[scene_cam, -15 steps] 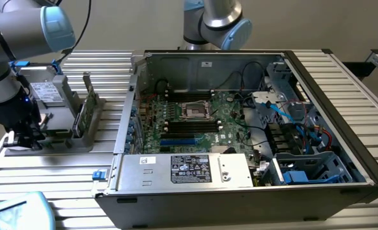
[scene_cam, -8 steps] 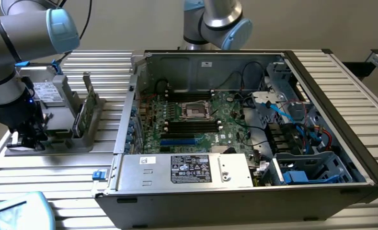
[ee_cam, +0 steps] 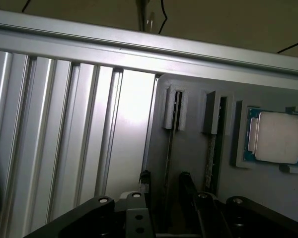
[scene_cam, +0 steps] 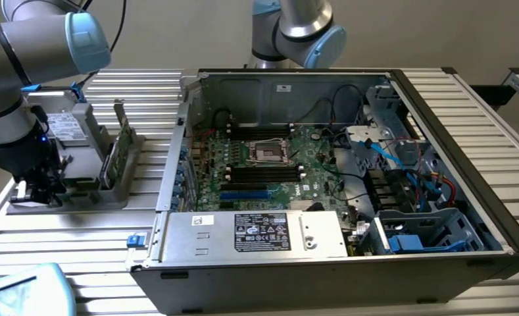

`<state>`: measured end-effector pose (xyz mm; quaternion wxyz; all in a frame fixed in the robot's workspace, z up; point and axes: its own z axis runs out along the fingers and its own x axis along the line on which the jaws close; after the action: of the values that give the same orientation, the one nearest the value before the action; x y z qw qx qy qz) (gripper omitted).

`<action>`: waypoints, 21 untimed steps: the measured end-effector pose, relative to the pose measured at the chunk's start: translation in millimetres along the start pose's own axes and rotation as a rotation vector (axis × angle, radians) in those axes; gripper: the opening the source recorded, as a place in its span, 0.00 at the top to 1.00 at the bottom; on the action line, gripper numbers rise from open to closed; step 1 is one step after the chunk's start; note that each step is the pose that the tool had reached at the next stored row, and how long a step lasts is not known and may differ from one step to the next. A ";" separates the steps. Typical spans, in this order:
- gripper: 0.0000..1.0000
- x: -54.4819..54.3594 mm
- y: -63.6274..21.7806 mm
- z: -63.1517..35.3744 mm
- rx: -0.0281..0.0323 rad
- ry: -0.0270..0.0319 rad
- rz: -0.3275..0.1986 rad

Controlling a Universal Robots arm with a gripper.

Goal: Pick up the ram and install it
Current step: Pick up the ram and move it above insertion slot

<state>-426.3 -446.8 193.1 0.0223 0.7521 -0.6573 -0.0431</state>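
Reaching for the ram point(scene_cam: 110, 161) is, I judge, the step in hand. It stands on its edge in the grey tray point(scene_cam: 79, 197), at the exterior view's left of the open computer case point(scene_cam: 329, 280), and it is not lifted yet. The arm bends down over the tray, with the gripper point(scene_cam: 35, 191) pointing downward. In the wrist view the fingers are apart and hold nothing, and a thin dark edge in one tray slot lies between them. A clean grip calls for fingers centred squarely on that edge, away from the neighbour stick point(ee_cam: 211, 163).
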 end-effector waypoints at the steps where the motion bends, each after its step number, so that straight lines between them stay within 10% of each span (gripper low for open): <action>1: 0.63 0.0 0.0 0.0 -0.0002 0.0000 0.000; 21: 0.86 0.0 -0.1 0.0 -0.0002 -0.0002 0.001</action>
<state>-426.3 -446.7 193.0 0.0223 0.7517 -0.6577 -0.0433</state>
